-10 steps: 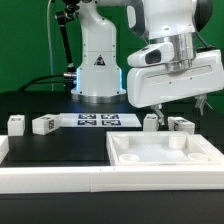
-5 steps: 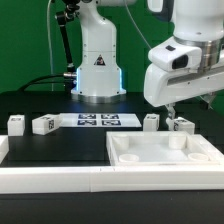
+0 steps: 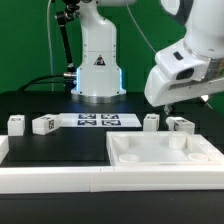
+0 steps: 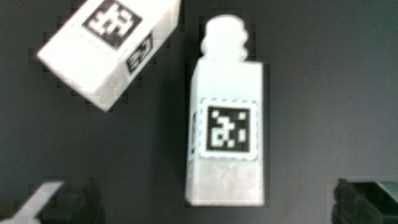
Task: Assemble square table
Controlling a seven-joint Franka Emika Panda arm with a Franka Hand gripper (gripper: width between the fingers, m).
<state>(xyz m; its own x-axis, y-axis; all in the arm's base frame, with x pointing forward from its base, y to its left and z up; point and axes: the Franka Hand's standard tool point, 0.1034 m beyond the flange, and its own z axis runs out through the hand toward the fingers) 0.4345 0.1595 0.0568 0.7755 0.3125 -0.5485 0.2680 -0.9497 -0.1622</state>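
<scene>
While the gripper (image 4: pixel 214 200) hangs wide open and empty above it, leg (image 4: pixel 226 120): lies beyond slab (image 3: pixel 165 166), exterior view's right; probably light, rigid, smooth plastic; grasp across the tagged body.

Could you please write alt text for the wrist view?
The open gripper hovers over a white tagged leg lying on the black surface, its fingertips either side. A second tagged leg lies angled nearby, not touching.

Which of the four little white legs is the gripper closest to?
The leg farthest to the exterior view's right; the open gripper hangs just above it.
</scene>
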